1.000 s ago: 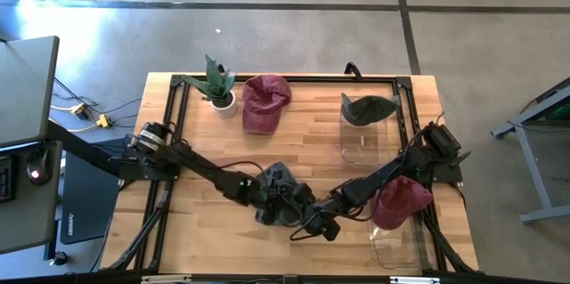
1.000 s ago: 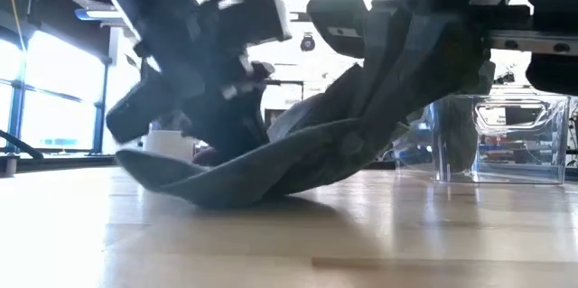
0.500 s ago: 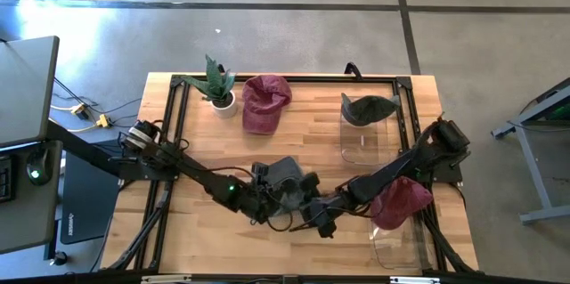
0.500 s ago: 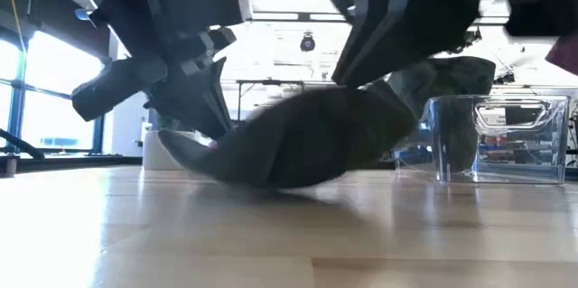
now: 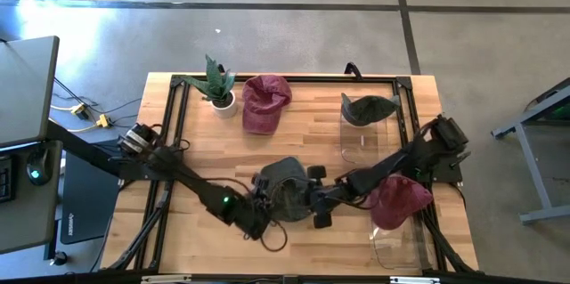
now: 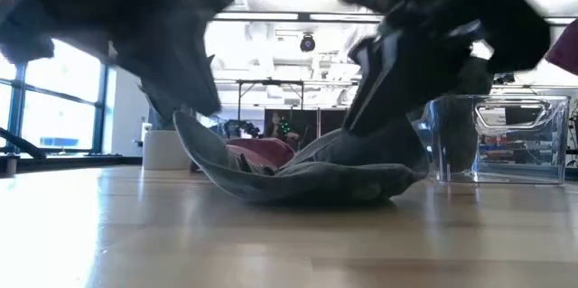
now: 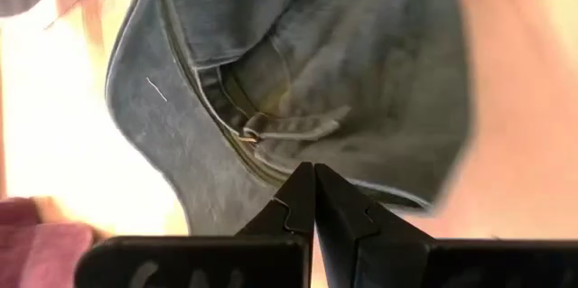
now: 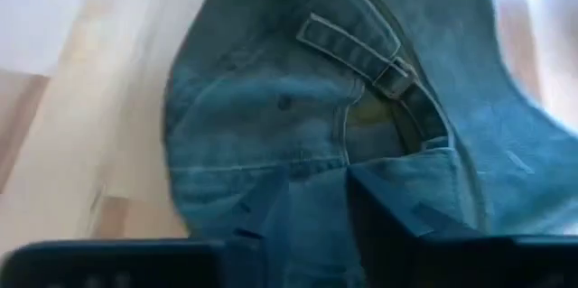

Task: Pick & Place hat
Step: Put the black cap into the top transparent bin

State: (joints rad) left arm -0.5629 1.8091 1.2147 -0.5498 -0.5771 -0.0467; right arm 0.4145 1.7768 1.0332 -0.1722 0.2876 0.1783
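A grey-blue denim cap (image 5: 287, 190) lies near the table's middle, crown down and opening up, like a bowl in the low view (image 6: 307, 175). Its inside, back strap and buckle (image 7: 253, 134) show in both wrist views. My left gripper (image 5: 261, 211) stands at the cap's left near side and is shut on nothing, just above its rim. My right gripper (image 5: 313, 206) stands at the cap's right side and is closing on the rim. My left gripper holds nothing between its two fingertips, close to the back strap's buckle. The fingers slant down from the table's near left. The cap's crown rests on the table. My right gripper is closing on the cap's rim cloth (image 8: 316, 166) between its two fingers, a little beside the back strap (image 8: 352, 44). The fingers slant down from the table's right. That side of the cap stands raised (image 6: 388, 134), while the crown is on the table.
A maroon cap (image 5: 264, 101) and a potted plant (image 5: 218, 88) stand at the far edge. A clear box (image 5: 365, 137) with a dark cap (image 5: 367, 108) is at the far right. Another maroon cap (image 5: 401, 202) sits on a clear box (image 5: 392, 244) at the near right.
The two grippers have lifted the denim cap off the table, turned it over and set it down. It lay brim down a second ago and now lies crown down with its opening up. My left gripper has gone toward the near edge, my right gripper slightly toward the far edge.
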